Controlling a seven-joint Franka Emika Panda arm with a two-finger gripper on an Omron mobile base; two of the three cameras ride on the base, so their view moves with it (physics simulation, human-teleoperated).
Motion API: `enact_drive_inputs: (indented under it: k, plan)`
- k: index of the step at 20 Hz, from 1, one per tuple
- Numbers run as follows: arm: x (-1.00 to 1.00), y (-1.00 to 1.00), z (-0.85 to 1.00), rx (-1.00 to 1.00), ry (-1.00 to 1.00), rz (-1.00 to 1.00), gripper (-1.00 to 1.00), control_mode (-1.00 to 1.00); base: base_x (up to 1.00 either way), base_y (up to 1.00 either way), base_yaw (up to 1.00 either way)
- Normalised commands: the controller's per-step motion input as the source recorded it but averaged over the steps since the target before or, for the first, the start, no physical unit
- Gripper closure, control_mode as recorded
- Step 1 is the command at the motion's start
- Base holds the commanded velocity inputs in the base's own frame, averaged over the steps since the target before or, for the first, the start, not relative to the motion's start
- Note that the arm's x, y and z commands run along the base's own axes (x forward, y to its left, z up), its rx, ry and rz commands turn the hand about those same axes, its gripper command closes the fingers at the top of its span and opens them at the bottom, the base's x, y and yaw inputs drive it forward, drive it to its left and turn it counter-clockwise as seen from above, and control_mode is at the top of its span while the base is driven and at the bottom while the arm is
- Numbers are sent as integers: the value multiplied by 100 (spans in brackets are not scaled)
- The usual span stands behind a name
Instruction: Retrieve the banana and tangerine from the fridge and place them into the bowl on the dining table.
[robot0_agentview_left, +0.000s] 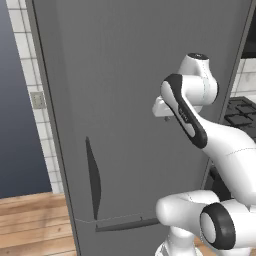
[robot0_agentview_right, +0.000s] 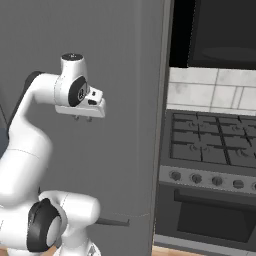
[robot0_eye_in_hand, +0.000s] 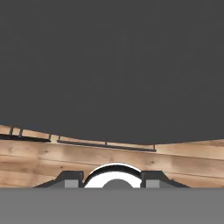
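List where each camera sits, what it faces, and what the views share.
Left base view: behind-left, facing the shut fridge; arm at right, tool.
Right base view: behind-right, facing fridge and oven range; arm at left.
Hand view: looks down the fridge front to the wooden floor.
Shared: fridge.

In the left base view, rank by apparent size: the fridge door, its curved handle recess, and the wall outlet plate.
1. The fridge door, by far the largest; it runs past the top of the view.
2. The curved handle recess, a tall, narrow, dark sliver.
3. The wall outlet plate, smallest; it sits farther back on the tiles, so distance may shrink it somewhat.
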Motion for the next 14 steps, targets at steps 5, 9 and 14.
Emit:
enact_drive_inputs:
  k: [5,9,14]
  plan:
    - [-22,0,-1,0,0,0,-100,-100,0,0,0]
    - [-59,0,-10,0,0,0,-100,-100,0,0,0]
    - [-55,0,-23,-2,1,0,-100,-100,0,0,0]
